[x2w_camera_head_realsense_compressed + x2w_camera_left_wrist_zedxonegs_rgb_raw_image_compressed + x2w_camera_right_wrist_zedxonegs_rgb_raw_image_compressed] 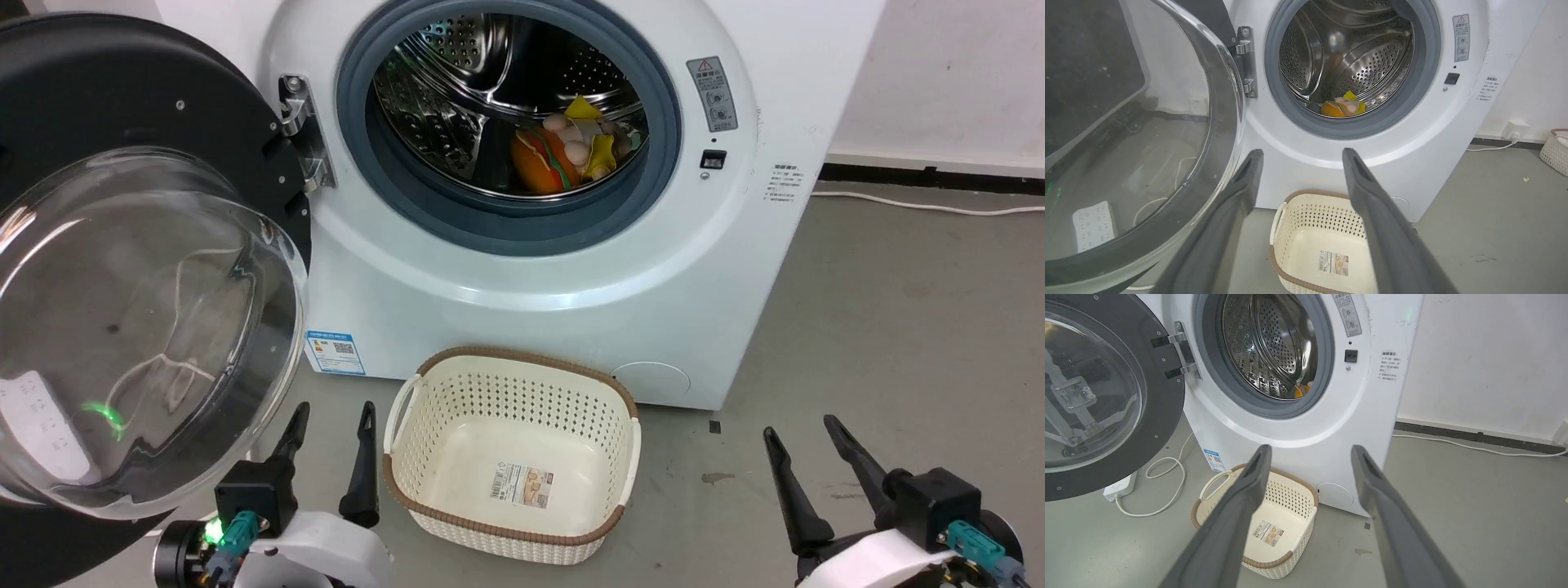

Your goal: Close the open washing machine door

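The white washing machine (pixel 522 286) stands before me with its steel drum (pixel 482 82) exposed and soft toys (pixel 563 147) lying inside. Its door (pixel 122 269), black-rimmed with a bulging clear glass bowl, hangs wide open on the left hinge (pixel 304 131), and shows too in the left wrist view (pixel 1126 143) and the right wrist view (pixel 1106 396). My left gripper (pixel 331 416) is open, low beside the door's lower edge, holding nothing. My right gripper (pixel 800 429) is open at the lower right, over the floor, empty.
A cream perforated basket (pixel 608 408) with a brown rim sits empty on the floor against the washer's front, between my grippers. A white power strip (pixel 1120 486) and cable (pixel 1167 486) lie on the floor under the door. Grey floor stretches to the right.
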`<state>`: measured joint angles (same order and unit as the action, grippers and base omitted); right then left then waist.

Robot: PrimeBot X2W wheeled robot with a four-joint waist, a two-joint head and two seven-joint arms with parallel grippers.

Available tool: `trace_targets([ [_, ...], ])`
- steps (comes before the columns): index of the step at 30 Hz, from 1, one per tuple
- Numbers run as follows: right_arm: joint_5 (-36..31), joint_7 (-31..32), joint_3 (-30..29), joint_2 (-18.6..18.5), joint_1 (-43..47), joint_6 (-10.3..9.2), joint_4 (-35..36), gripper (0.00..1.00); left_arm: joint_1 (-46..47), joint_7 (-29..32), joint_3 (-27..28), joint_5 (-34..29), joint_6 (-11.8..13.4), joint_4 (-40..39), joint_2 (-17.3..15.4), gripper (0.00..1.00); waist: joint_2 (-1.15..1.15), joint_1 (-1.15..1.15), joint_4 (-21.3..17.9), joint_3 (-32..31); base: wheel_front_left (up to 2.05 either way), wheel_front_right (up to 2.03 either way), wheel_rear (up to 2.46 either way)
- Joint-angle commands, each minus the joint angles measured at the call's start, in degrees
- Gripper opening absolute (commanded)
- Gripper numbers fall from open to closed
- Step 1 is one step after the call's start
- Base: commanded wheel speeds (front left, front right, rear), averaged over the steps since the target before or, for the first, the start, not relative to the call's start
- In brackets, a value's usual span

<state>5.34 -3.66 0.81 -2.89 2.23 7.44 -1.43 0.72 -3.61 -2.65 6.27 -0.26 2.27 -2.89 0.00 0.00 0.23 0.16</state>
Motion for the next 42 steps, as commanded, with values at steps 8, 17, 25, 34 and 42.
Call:
trace_targets([
  [8, 1.86, -1.45, 0.28, 0.01, 1.14, 0.02, -0.58, 1.00, -1.28, -1.50, -0.73, 1.72, -0.51, 0.78, 0.00, 1.00, 0.00, 0.00, -0.02, -0.08, 0.00, 0.00, 0.00],
  [17, 3.68, -2.76, 0.61, 0.01, 1.83, 0.02, -1.25, 1.00, -1.56, -2.82, -1.32, 3.67, -0.68, 1.55, 0.00, 1.00, 0.00, 0.00, 0.05, -0.12, 0.00, 0.00, 0.00],
  [25, 5.18, -3.72, 0.92, 0.01, 2.39, 0.02, -1.77, 1.00, -1.67, -3.77, -1.77, 4.20, -0.49, 2.15, -0.18, 0.00, 0.00, 0.00, 0.16, -0.19, 0.00, 0.00, 0.00],
  [34, 7.03, -4.79, 0.83, 0.01, 3.30, 0.03, -2.10, 1.00, -2.01, -4.85, 0.39, 6.98, -1.50, -2.51, -0.05, 0.00, 0.00, 0.00, 1.21, -0.13, 0.00, 0.00, 0.00],
  [42, 8.52, -5.75, 0.47, 0.01, 3.99, 0.03, -2.72, 1.00, -2.54, -5.80, 8.81, 18.36, 0.03, -13.99, 0.00, 0.00, 0.00, 0.00, 5.58, 0.12, 0.00, 0.00, 0.00],
])
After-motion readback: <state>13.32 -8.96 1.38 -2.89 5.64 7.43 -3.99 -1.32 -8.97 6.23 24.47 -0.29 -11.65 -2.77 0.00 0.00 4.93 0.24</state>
